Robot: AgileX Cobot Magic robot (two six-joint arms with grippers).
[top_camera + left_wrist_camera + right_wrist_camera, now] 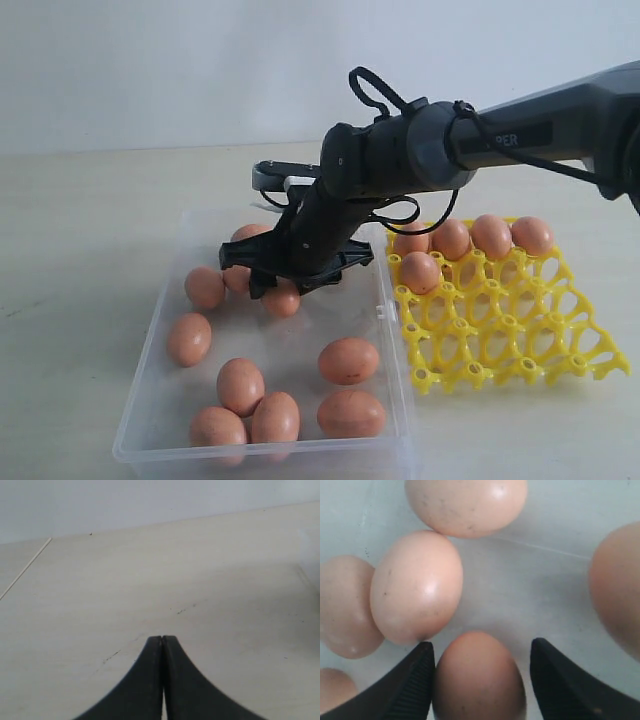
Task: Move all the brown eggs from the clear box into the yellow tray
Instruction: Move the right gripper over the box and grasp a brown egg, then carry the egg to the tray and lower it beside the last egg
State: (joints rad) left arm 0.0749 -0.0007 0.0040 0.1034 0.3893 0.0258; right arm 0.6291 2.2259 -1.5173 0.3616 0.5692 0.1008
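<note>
The pale table [80, 220] carries the clear box [140, 420] on the left of the exterior view. The yellow tray [510, 330] lies just beside the box's right wall. The dark right arm [520, 125] reaches in from the right, across the tray and down into the far half of the box. Most of the brown eggs [349, 360] lie loose on the box floor: a cluster at the near end, two along the left wall and a few around the gripper. Five more sit in the tray, four along its far row and one in the next row at the corner nearest the box. The right gripper [283, 288] stands low with its jaws spread wide around one egg [479, 680]. One finger [415, 680] is right against the shell and the other stands a little apart, so nothing is clamped. The left gripper [163, 645] hangs over bare table, its fingers pressed together on nothing.
</note>
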